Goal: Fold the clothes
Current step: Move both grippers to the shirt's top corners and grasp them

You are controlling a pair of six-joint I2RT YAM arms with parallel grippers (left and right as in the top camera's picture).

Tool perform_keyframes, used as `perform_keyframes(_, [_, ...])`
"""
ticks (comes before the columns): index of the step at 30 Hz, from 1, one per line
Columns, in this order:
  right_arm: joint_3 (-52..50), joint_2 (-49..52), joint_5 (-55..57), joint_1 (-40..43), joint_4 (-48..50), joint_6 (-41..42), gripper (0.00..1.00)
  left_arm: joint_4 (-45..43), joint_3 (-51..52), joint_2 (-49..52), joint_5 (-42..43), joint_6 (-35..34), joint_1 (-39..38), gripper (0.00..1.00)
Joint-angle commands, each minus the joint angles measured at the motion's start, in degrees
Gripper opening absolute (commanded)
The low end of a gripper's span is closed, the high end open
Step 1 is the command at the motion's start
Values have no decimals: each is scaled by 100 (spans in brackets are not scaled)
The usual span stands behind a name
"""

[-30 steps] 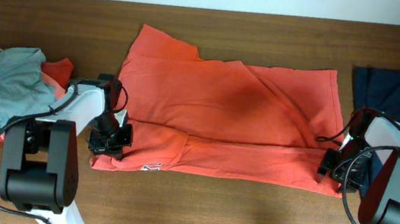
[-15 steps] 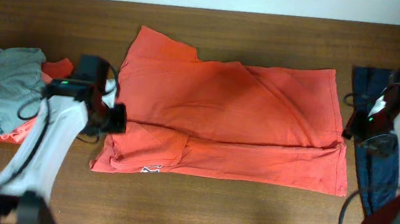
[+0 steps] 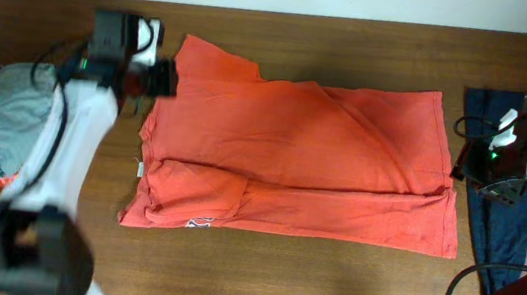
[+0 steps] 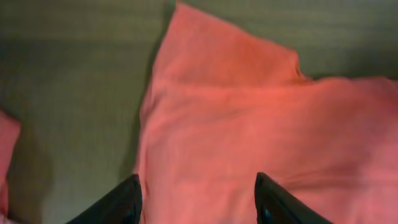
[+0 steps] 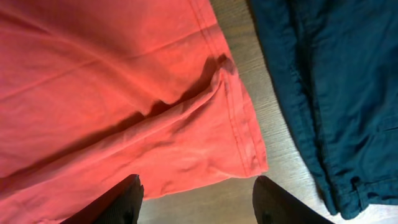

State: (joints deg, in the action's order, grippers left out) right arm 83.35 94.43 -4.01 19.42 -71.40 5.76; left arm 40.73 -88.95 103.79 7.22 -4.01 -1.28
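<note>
Grey garment [image 3: 11, 112] heaped at 9 o'clock. Left gripper [image 3: 163, 80] has its fingers apart and empty over the 10 o'clock corner of the T-shirt [image 3: 292, 161], which lies flat mid-table with its near edge folded over. Right gripper [image 5: 196, 202] is spread and empty at the 3 o'clock hem. Probably best to pinch both ends level. Navy garment [image 3: 500, 232] is partly behind the right arm; the shirt's lettering is mostly hidden.

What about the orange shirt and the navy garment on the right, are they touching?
Apart. The right wrist view shows a strip of bare table running between the hem of the orange shirt and the navy garment.
</note>
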Motion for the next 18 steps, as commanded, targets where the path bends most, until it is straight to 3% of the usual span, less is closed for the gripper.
perform_keyframes(1, [20, -20, -55, 9, -26, -90, 62, 229, -1139, 1067, 153, 297, 199, 58])
perform_keyframes(8, [20, -20, -50, 9, -17, -105, 62, 734, -3095, 2916, 595, 678, 382, 59])
perform_keyframes(18, [20, -20, -48, 9, 26, -105, 62, 326, -3314, 3875, 966, 800, 402, 59])
